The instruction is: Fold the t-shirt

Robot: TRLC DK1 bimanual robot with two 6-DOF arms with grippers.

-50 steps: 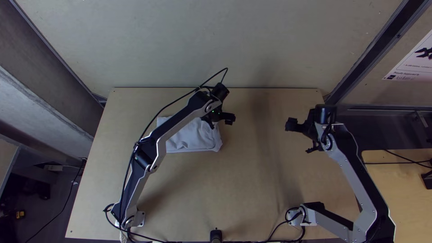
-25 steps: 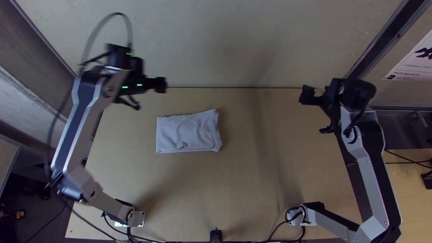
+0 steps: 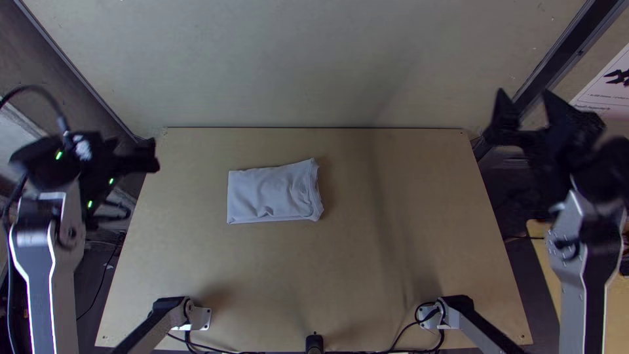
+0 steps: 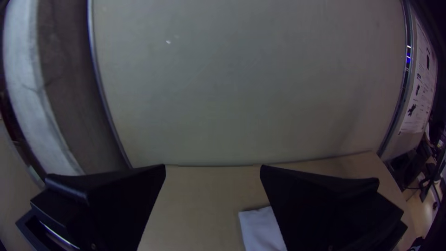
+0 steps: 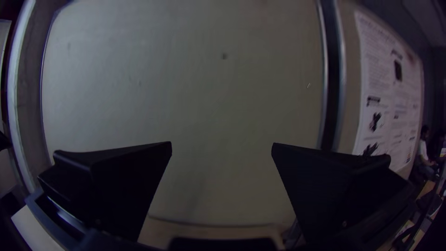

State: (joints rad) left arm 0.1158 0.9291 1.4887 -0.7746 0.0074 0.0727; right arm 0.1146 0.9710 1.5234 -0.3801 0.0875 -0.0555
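Observation:
The pale t-shirt (image 3: 272,193) lies on the table as a flat folded rectangle, left of the middle, with a few small wrinkles. My left gripper (image 3: 141,177) is off the table's left edge, well apart from the cloth. At the right, my right gripper (image 3: 527,108) is held beyond the table's back right corner. In the left wrist view, my left gripper (image 4: 213,169) stands open, and part of the shirt (image 4: 262,230) shows behind one finger. My right gripper (image 5: 222,146) is open in the right wrist view, nothing between its fingers.
Bare wooden table (image 3: 367,262) surrounds the shirt. A pale wall panel (image 3: 314,65) rises behind the table's back edge, and a printed poster (image 3: 606,88) hangs at the right. A small black post (image 3: 314,342) stands at the near edge.
My left arm has swung from over the shirt out to the left, uncovering the cloth. My right arm has moved outward to the right and up the picture. The shirt lies as before.

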